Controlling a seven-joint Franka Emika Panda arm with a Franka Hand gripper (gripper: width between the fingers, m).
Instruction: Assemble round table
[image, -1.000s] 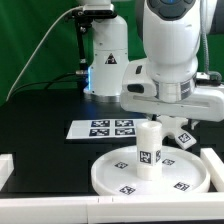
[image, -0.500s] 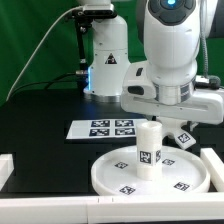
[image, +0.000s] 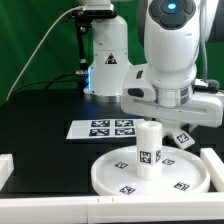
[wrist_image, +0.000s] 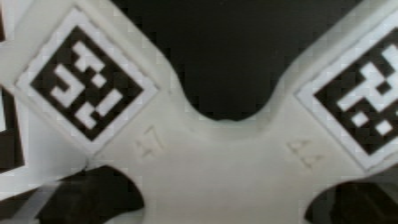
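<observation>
The large round disc (image: 108, 174) lies flat at the front of the black table. The short cylinder leg (image: 149, 150) stands upright on its central hub. My gripper (image: 172, 122) hangs just behind the leg, at the exterior view's right. The cross-shaped base (image: 184, 138) hangs tilted under it, only partly visible. In the wrist view this base (wrist_image: 222, 160) fills the frame, with two tagged arms spreading apart. Its middle sits between my dark fingertips (wrist_image: 86, 196), and my gripper (wrist_image: 222, 205) is shut on it.
The marker board (image: 103, 128) lies flat behind the disc. The arm's white pedestal (image: 108, 60) stands at the back. White rails lie at the table's front left (image: 5, 170) and front right (image: 213, 162) corners. A green curtain forms the backdrop.
My arm and the cross-shaped base have barely moved. The disc and leg have not moved.
</observation>
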